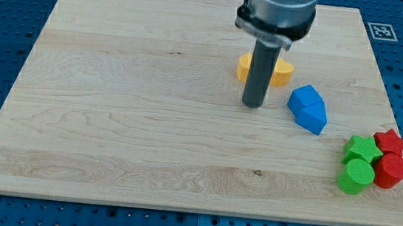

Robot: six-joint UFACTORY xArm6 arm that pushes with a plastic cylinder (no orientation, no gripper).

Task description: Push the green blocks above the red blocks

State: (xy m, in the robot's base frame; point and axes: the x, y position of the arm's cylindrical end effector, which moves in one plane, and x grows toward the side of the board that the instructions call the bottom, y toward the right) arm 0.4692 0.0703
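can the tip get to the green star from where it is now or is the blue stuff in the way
Probably yes. My tip sits below the yellow block, left of the blue blocks. The green star lies lower right, hard against the red star and green cylinder; passing beneath the blue blocks looks open.

Tabletop (148,123) pale wood, fine grain lines. Green star block (362,148), green cylinder block (356,175). Red star block (391,140), red cylinder block (392,171) (darker red on sides). Blue block (308,108). Yellow block (283,71). Rod dark grey, my tip (252,104) same. Surrounding base blue, dotted holes.
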